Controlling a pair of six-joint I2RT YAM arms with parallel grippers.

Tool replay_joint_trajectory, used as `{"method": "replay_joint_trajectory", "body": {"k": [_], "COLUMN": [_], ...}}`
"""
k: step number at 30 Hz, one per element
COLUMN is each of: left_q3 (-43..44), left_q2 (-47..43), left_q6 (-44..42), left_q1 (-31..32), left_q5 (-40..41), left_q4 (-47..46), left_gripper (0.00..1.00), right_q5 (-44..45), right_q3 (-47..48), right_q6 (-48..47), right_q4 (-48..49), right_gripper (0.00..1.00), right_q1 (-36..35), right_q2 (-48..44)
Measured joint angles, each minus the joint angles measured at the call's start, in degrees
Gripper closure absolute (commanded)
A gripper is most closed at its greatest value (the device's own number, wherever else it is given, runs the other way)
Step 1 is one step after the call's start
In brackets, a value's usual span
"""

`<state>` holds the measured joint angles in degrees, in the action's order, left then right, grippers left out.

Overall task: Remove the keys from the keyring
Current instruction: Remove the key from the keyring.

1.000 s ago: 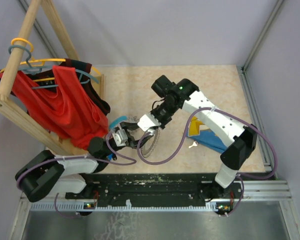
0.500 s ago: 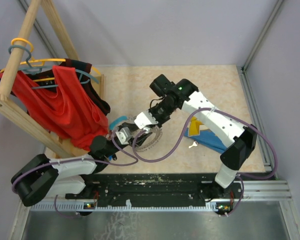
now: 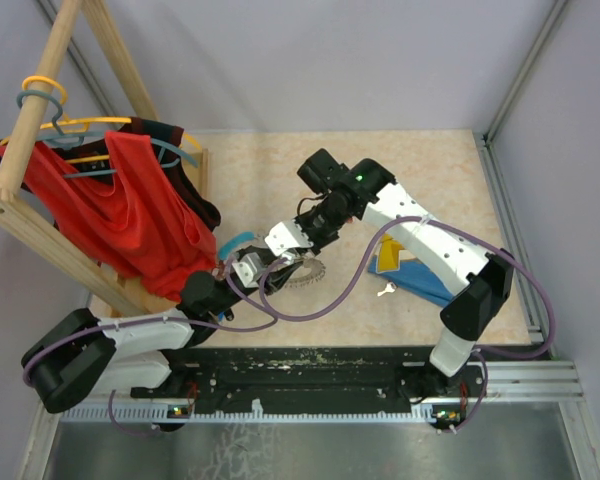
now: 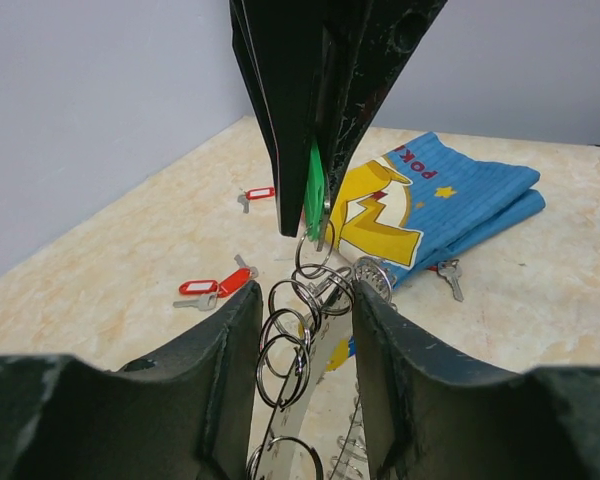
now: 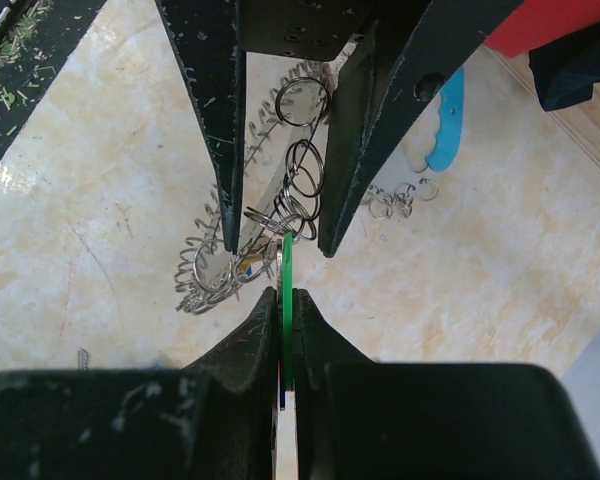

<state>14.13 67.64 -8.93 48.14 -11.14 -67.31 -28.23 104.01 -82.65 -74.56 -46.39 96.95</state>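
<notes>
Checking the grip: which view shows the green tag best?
Left wrist: the green tag shows its flat side, pinched in the right gripper. The right wrist sees only its thin edge; from above it is too small.

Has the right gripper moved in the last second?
Barely. The right gripper, pinching a green key tag, has stayed almost in place.

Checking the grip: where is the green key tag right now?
Left wrist view, centre: the green tag is pinched in the right pincer, just above the keyring loops inside the left pincer.
</notes>
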Motion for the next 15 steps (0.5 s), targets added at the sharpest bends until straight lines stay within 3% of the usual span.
{"method": "replay_joint_trajectory", "body": {"k": [10, 15], "left_q3": [0.00, -0.02], "left_q2": [-0.07, -0.28], "left_q6": [-0.11, -0.15], "left_q1": [0.04, 0.04], "left_q5": [-0.04, -0.28], "left_q4": [-0.57, -1.11], "left_gripper": [0.58, 0.70], "right_q5": [0.04, 0.02], "right_q3": [0.00, 0.00], "right_q6": [0.39, 0.42], "right_q4": [0.15, 0.22], "right_gripper": [1.00, 1.00], "right_q1": [0.00, 0.00], "right_q2": [0.00, 0.00]}}
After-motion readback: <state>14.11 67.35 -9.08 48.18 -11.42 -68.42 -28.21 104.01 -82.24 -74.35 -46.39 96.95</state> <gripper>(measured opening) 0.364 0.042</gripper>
